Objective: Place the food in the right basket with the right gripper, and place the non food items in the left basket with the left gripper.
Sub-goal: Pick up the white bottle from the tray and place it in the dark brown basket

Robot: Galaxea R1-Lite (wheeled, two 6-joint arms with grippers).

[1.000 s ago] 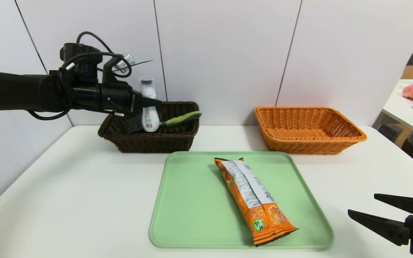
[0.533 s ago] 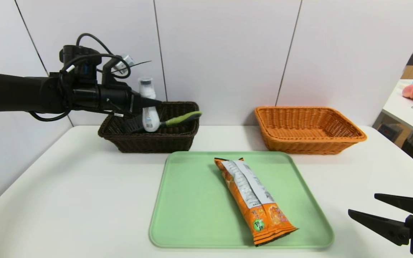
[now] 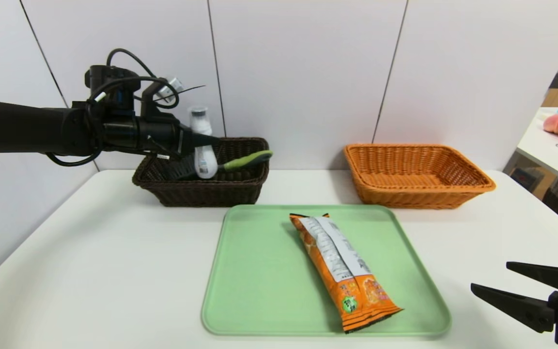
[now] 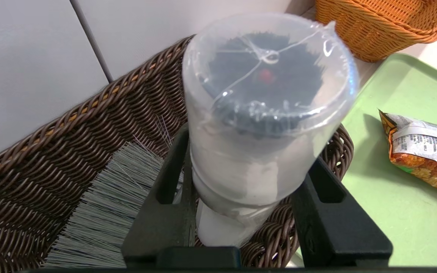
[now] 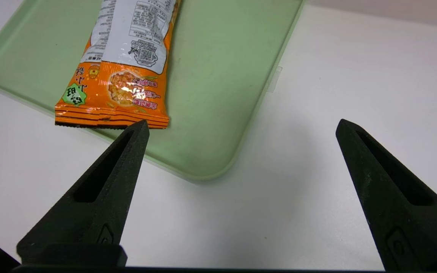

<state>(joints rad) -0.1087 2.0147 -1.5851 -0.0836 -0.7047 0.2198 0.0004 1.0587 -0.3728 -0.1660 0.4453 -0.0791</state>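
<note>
My left gripper is shut on the small white bottle and holds it upright over the dark brown left basket; its clear cap fills the left wrist view. The scrub brush lies in that basket, grey bristles down inside and green handle on the rim. The orange snack packet lies on the green tray. The orange right basket stands at the back right with nothing in it. My right gripper is open at the table's front right, beside the tray corner.
The white table carries the tray in the middle and both baskets against the wall. A second table with plush peaches and a drink bottle stands far right.
My left arm has barely moved with the bottle, still over the brown basket. The right gripper has not moved.
</note>
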